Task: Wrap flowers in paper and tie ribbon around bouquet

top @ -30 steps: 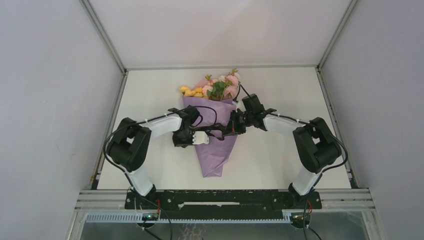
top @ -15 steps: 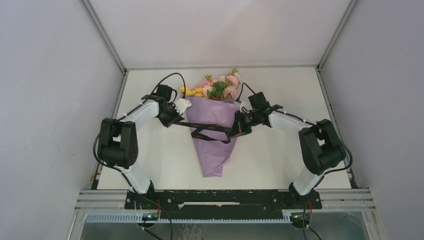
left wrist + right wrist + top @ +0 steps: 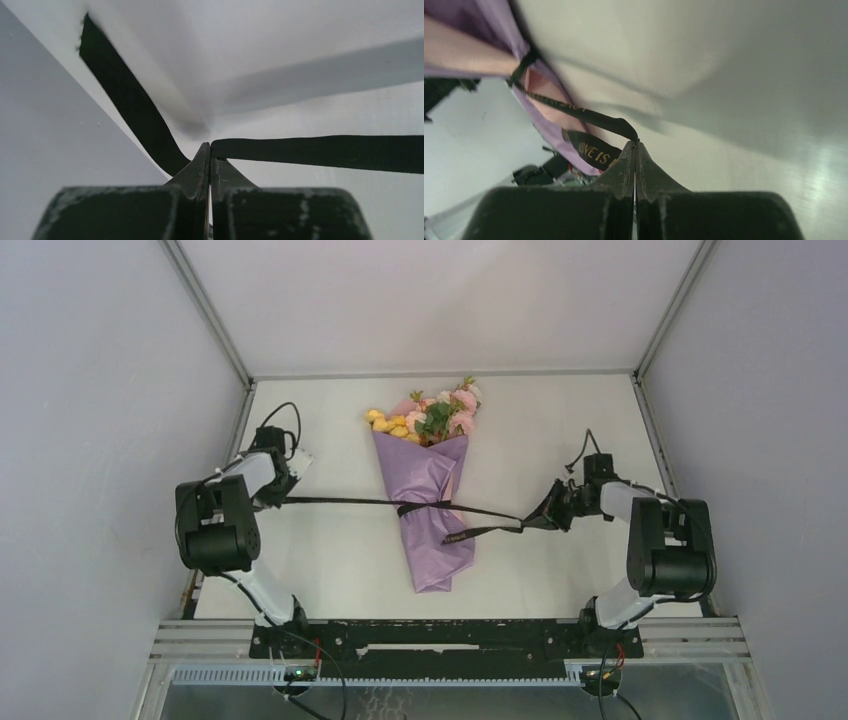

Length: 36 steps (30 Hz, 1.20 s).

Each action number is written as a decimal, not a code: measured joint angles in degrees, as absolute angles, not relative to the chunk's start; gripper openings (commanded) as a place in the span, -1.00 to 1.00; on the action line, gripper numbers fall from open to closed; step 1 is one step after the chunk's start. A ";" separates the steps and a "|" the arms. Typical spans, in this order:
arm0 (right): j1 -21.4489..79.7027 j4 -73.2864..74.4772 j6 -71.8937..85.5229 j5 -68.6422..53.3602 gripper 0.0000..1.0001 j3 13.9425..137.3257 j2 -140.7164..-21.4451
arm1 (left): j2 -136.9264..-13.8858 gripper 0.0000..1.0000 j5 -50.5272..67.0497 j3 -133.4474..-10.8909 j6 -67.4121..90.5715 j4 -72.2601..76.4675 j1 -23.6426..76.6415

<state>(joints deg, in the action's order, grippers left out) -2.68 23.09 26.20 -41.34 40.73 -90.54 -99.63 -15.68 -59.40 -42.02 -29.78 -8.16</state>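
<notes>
ribbon (image 3: 340, 502) taut across — bouquet (image 3: 425, 475) (centre), blooms at far side

White tabletop (image 3: 330, 560), pale grey enclosure walls (image 3: 100, 390), aluminium corner rails (image 3: 205, 310), black bar (image 3: 450, 638) at near edge, even light

Count: 1 bouquet (image 3: 432, 455), 1 paper sheet (image 3: 430, 540), 1 ribbon (image 3: 340, 502), 1 L pincer (image 3: 284, 499), 1 R pincer (image 3: 531, 523), 1 table (image 3: 330, 420).

We see the bouquet (image 3: 432, 502) lying on the white table (image 3: 330, 570), blooms toward the far edge, a black ribbon (image 3: 340, 503) cinched around its purple paper (image 3: 425, 465) and pulled taut between the left gripper (image 3: 282, 498) and right gripper (image 3: 532, 523), wide apart.
</notes>
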 measured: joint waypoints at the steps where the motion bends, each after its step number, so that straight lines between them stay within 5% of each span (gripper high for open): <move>1: -4.36 22.44 26.50 -40.99 -1.00 40.40 -90.41 | -99.63 -1.00 -16.56 -58.98 -42.13 -29.45 -8.67; 6: -9.76 21.39 27.42 -37.54 -1.00 39.35 -88.64 | -99.61 -1.00 -18.06 -58.96 -42.44 -27.73 -12.86; 9: -4.40 22.35 26.89 -35.00 -0.97 40.95 -88.58 | -98.78 -1.00 -17.21 -58.94 -42.48 -28.42 -13.41; 14: 7.49 28.10 25.23 -30.98 -0.03 50.43 -90.65 | -94.41 -1.00 -13.28 -58.96 -42.44 -31.05 -10.02; 17: 10.66 34.72 23.29 -23.77 0.14 57.84 -91.44 | -92.01 -1.00 -10.68 -59.00 -42.41 -32.56 -5.89; 24: 23.00 42.54 8.12 -10.72 0.22 66.37 -84.44 | -90.04 -1.00 -5.39 -59.11 -41.87 -35.97 -0.21; 31: 36.03 38.39 -37.04 -23.38 0.38 58.83 -67.26 | -90.02 -1.00 -3.70 -61.23 -39.83 -38.79 -0.49; 36: 35.77 42.35 -60.18 -23.97 0.35 56.14 -73.36 | -89.71 -1.00 -2.76 -61.65 -38.85 -38.94 0.40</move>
